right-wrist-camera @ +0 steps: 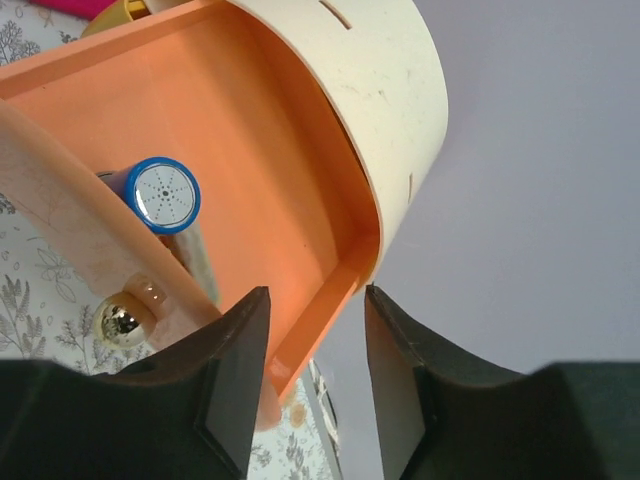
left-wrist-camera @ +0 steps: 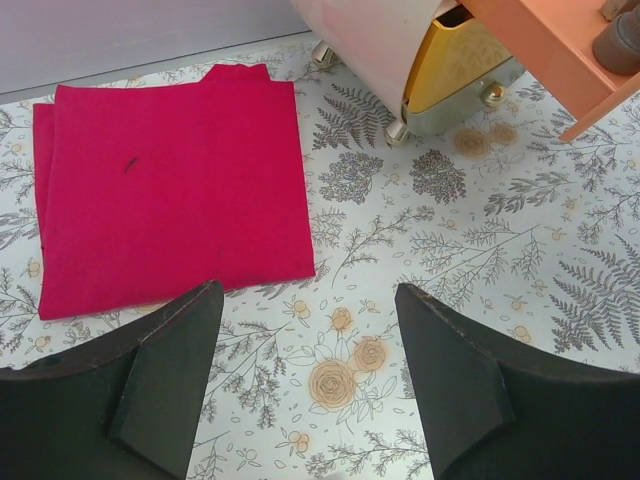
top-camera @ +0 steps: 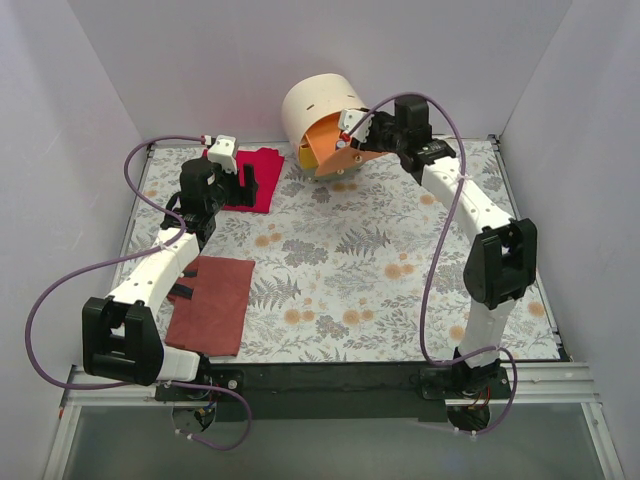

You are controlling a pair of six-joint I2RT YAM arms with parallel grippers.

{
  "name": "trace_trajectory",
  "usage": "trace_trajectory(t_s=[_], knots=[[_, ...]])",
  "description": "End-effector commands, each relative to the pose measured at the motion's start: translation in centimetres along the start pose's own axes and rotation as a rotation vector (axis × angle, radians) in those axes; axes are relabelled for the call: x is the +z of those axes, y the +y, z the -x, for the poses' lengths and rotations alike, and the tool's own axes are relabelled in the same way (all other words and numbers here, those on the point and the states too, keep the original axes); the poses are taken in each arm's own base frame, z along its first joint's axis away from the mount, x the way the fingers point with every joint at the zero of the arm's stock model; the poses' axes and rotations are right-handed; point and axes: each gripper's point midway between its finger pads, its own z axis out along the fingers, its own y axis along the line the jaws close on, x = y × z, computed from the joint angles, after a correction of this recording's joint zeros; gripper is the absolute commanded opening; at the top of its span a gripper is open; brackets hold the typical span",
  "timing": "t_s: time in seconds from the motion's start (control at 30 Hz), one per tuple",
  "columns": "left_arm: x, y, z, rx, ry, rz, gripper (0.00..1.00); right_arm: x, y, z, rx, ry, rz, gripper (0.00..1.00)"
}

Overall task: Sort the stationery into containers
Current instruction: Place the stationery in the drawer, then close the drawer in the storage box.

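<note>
Blue-rimmed cylinder (right-wrist-camera: 160,195): in the orange drawer (right-wrist-camera: 290,170), by its front wall and knob (right-wrist-camera: 120,322).
Drawer: stands open from the cabinet (top-camera: 315,100).
Right gripper (right-wrist-camera: 315,300): fingers part-open, empty, straddling the drawer's side wall.
Left gripper (left-wrist-camera: 308,290): wide open, empty, over the table beside the red cloth (left-wrist-camera: 170,190).
Step, judged: shutting the drawer. Push squarely on the front, along its slide.
</note>
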Motion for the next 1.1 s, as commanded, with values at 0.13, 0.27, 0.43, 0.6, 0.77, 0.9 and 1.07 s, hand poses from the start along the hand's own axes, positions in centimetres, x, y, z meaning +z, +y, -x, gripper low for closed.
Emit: trace_trajectory(t_s=[0.13, 0.27, 0.43, 0.6, 0.77, 0.9, 1.07], knots=[[-0.6, -0.2, 0.7, -0.004, -0.029, -0.014, 0.69, -6.8, -0.2, 5.1, 0.063, -0.167, -0.02, 0.03], [-0.7, -0.2, 0.5, -0.007, -0.026, -0.016, 0.7, -6.7, 3.3, 4.9, 0.146, -0.183, 0.11, 0.01], [-0.9, -0.2, 0.5, -0.006, -0.029, -0.013, 0.69, -5.5, 4.0, 4.8, 0.235, -0.168, 0.187, 0.01], [-1.2, 0.0, 0.4, 0.002, -0.028, 0.0, 0.69, -4.0, 4.6, 3.8, 0.266, -0.15, 0.225, 0.01], [-1.4, 0.0, 0.3, 0.006, -0.026, 0.004, 0.69, -2.6, 4.6, 2.9, 0.263, -0.121, 0.228, 0.01], [-1.2, 0.1, 0.0, 0.003, -0.019, 0.004, 0.69, -1.4, 4.3, 2.7, 0.273, -0.123, 0.221, 0.01], [-0.9, -0.1, -0.1, -0.001, -0.015, -0.006, 0.69, 1.1, 3.5, 2.3, 0.291, -0.123, 0.182, 0.01]])
